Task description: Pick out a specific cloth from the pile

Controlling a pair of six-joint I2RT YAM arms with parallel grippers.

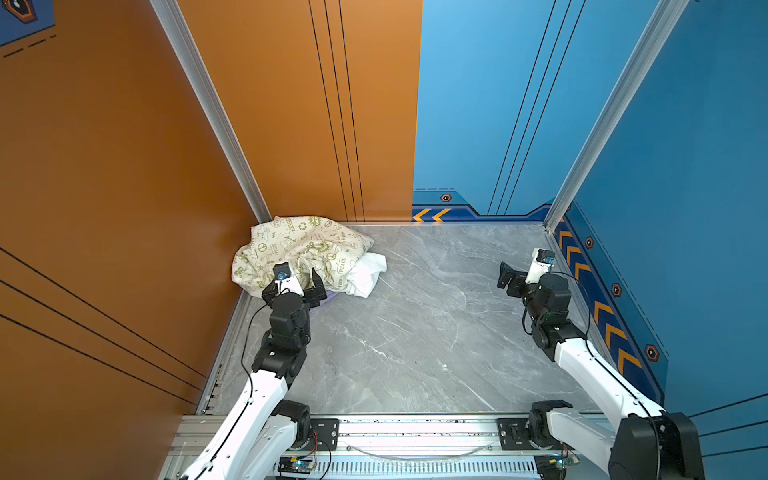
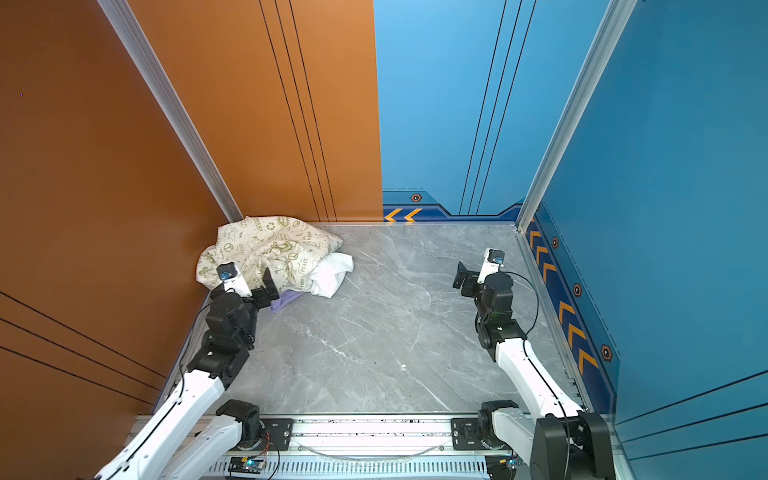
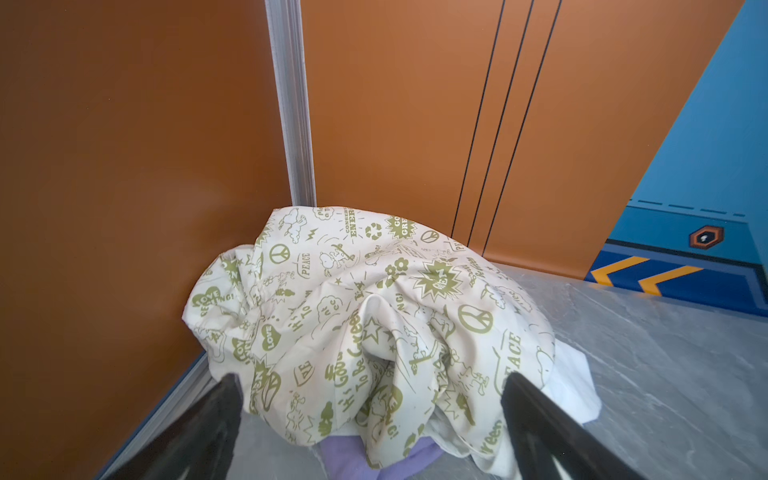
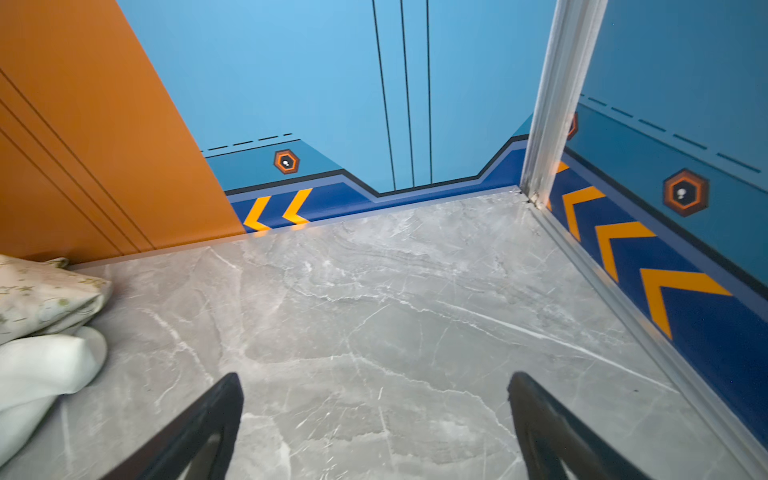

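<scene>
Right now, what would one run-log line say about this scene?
left gripper: open, at pile | right gripper: open, above table | lilac cloth: peeking from under cream cloth, not gripped

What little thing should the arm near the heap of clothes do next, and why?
Probably lower the left gripper, whose jaws stand open, onto the exposed edge of the lilac cloth and close there. Only that corner peeks out from under the cream printed cloth, right below the gripper; the right gripper is open and far off.
</scene>
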